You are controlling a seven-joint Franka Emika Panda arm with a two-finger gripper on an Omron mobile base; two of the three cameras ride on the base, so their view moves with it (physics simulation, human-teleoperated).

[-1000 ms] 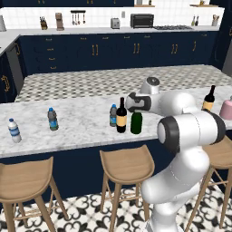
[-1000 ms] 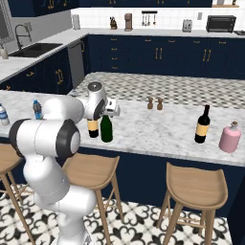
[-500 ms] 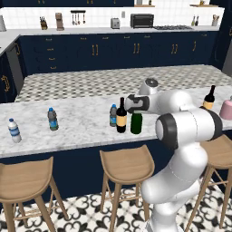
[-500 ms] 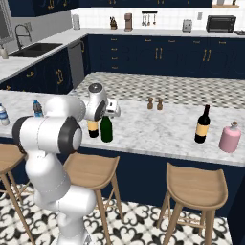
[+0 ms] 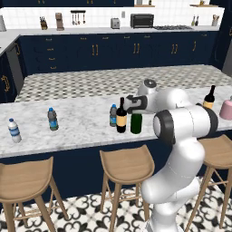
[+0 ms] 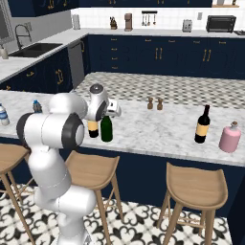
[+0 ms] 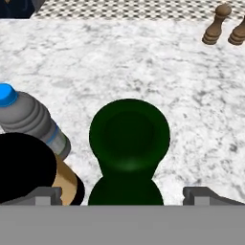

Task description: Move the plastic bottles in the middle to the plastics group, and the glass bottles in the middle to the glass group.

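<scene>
The plain green wine bottle [image 5: 136, 123] [image 6: 106, 128] stands mid-counter, and the hand view looks straight down on its top [image 7: 129, 138]. My gripper [image 5: 135, 105] [image 6: 113, 109] [image 7: 125, 195] hovers just above it, open, with one fingertip [image 7: 48, 194] on each side of the neck. Close to its left is the dark wine bottle with the yellow-orange label [image 5: 121, 117] [image 7: 28, 167]. Beside that is the small bluish bottle with a blue cap [image 5: 113, 115] [image 7: 29, 117]. The plastics group has a blue-tinted bottle [image 5: 53, 119] and a white, blue-capped bottle [image 5: 14, 130] at far left. The glass group's wine bottle [image 5: 209, 97] [image 6: 203, 125] is at the right.
A pink rounded object [image 5: 226, 108] [image 6: 229, 137] sits beside the glass group's bottle. Two brown shakers [image 6: 154, 103] [image 7: 225, 25] stand farther back on the counter. Wooden stools [image 5: 127, 165] line the counter's front edge.
The hand has sunk slightly toward the green bottle's top. The bottles have not moved.
</scene>
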